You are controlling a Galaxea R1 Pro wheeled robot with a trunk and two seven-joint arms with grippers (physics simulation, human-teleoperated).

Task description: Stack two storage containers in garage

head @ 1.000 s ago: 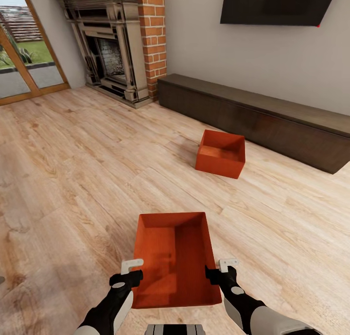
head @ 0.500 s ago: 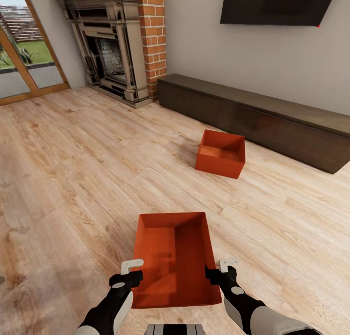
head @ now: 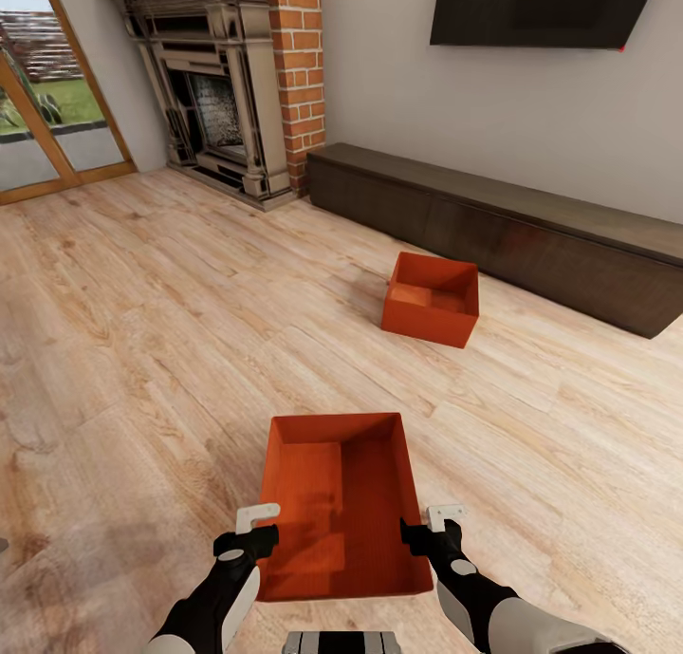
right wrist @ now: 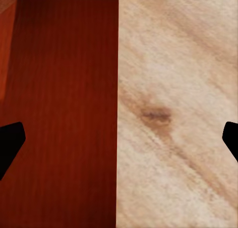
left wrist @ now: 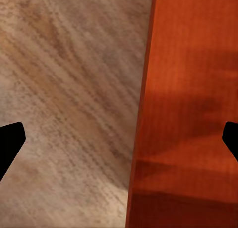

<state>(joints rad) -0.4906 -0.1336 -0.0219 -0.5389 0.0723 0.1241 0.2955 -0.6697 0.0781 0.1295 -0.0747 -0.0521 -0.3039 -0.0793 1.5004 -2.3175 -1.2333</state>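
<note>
From my head camera I see the near storage container [head: 341, 507] on the light plank floor [head: 142, 350] of the living room, straight ahead of the trunk, with my left gripper [head: 249, 531] at its left wall and my right gripper [head: 432, 529] at its right wall. The second container [head: 432, 299] sits well apart, farther out and to the right, just in front of the long dark low cabinet [head: 531, 232] under the black wall TV [head: 541, 7]; the brick fireplace [head: 237, 84] and glass patio door [head: 47, 113] stand at the far left. The left wrist camera gives me what the head view cannot: the left gripper [left wrist: 119, 143] has its jaws spread wide, one dark fingertip [left wrist: 10, 138] over bare planks [left wrist: 64, 89] and the other over the bin's inside, straddling the ribbed orange wall [left wrist: 148, 114] with a clear gap on both sides, gripping nothing. The right wrist camera shows the same on my other side: the right gripper [right wrist: 119, 143] parted across the right wall [right wrist: 111, 114], one fingertip [right wrist: 10, 138] over the bin's red interior, the other over wood [right wrist: 173, 114], neither pad touching.
</note>
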